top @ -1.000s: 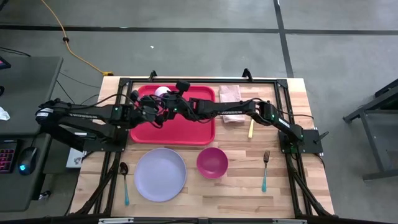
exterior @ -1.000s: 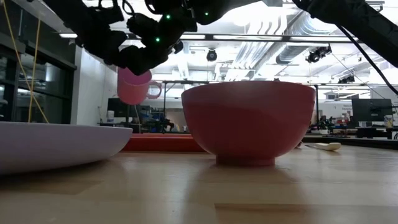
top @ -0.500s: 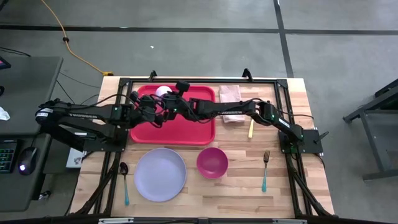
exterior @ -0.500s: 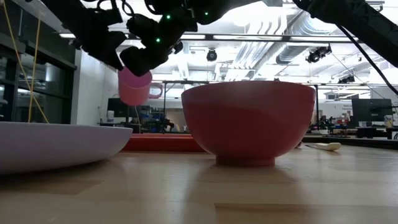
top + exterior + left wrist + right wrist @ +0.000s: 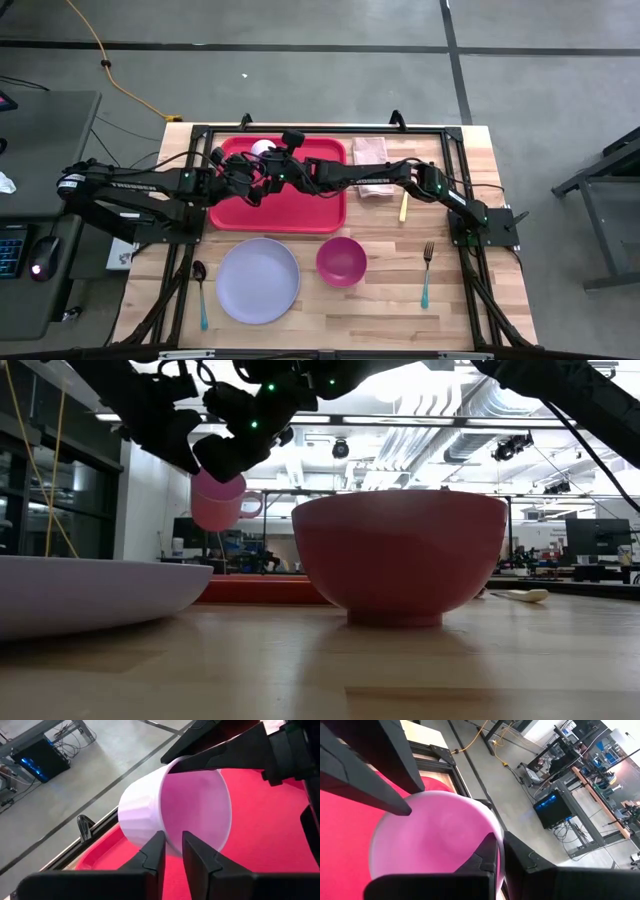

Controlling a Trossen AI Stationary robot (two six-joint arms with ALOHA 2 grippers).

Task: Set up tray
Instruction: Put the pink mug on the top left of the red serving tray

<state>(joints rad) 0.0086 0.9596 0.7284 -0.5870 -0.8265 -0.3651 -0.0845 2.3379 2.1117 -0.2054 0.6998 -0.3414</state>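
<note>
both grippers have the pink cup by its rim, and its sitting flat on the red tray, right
Not quite. Only the right gripper pinches the rim of the pink cup; the left gripper is still open around it, and the low view shows it hanging in the air above the red tray, not sitting on it.

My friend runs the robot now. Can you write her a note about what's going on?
Right gripper: shut on the pink cup's rim, cup held above the red tray.
Left gripper: part open around the opposite rim of the same cup, not yet closed on it.
Done: tray is at the table's back.
Left: cup not yet set down. Plate, bowl, spoon and fork are still off the tray, on the table.
</note>
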